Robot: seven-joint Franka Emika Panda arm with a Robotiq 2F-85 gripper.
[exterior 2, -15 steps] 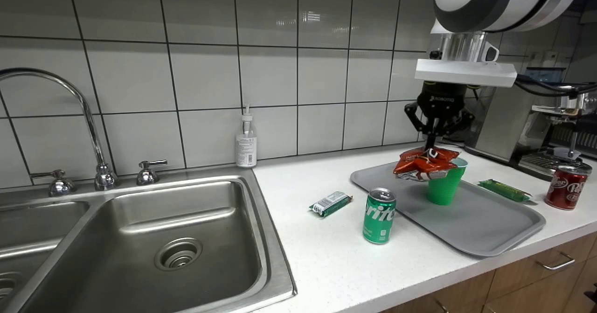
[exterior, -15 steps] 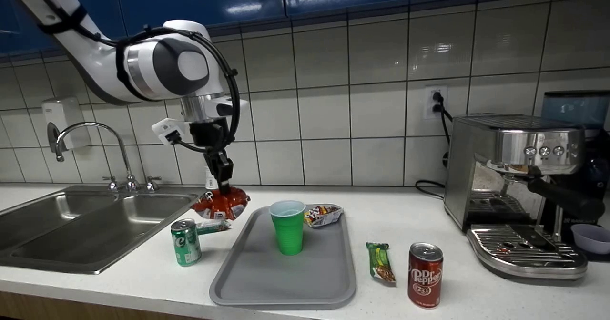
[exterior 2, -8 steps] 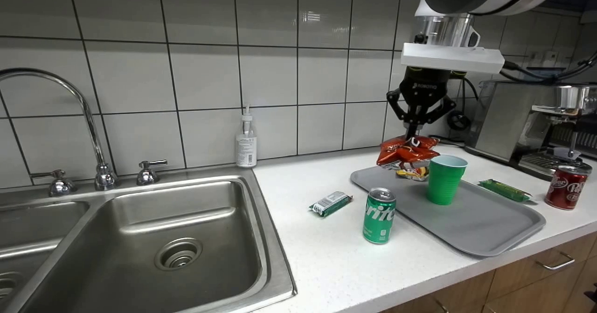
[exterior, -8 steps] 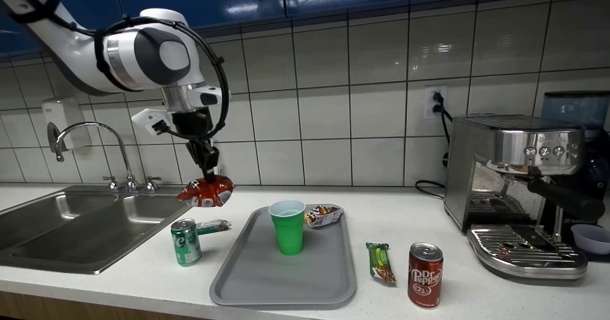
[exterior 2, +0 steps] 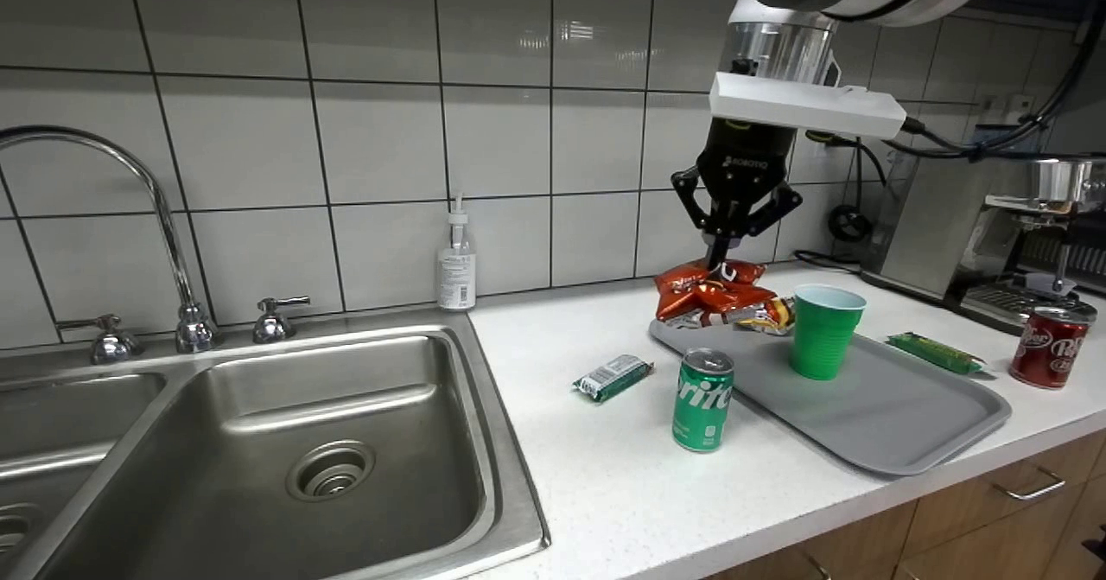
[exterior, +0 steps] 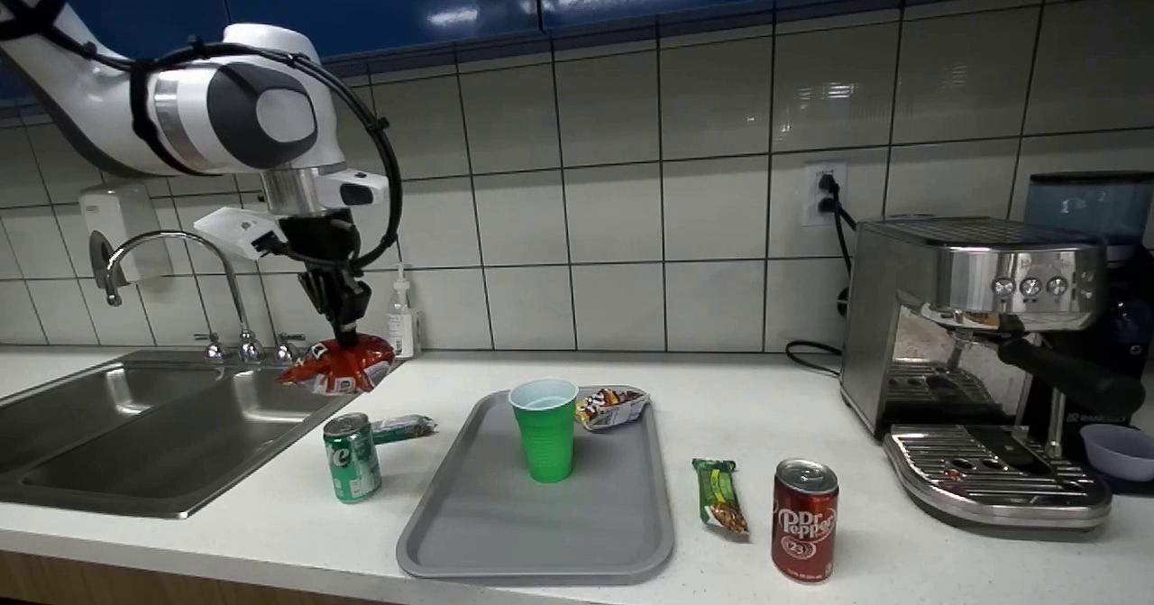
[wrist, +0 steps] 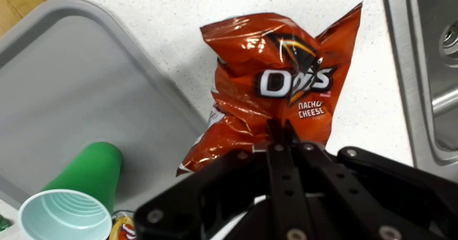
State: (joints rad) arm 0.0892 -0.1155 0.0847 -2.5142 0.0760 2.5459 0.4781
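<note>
The gripper (wrist: 282,125) pinches one red snack bag (wrist: 250,93), its two fingertips drawn together on a fold near the bag's middle. The bag is glossy and creased: an orange-edged black triangle tops white brand lettering that the folds break up, a D and an S reading clearest, with "NACHO CHEESE" below. Two pointed corners flare out, between ten and eleven o'clock and between one and two. It hangs above the counter (wrist: 365,122); in the wrist view the sink (wrist: 411,64) is at three o'clock and one grey tray (wrist: 78,82) at nine.

With the tray as clock centre in an exterior view, the bag is at ten. The tray bears one upright green cup (exterior: 547,447) and, at the cup's two o'clock, one multicoloured packet (exterior: 613,408). Two cans stand upright: a green can (exterior: 352,461) at nine, a red can (exterior: 805,524) at three. Two wrapped bars lie flat: a white-labelled bar (exterior 2: 613,379) near the green can, a green bar (exterior: 719,495) between tray and red can. Beyond are one pump bottle (exterior: 403,327) near eleven, one faucet (exterior: 239,303) at ten, and one coffee machine (exterior: 902,253) between two and three.
</note>
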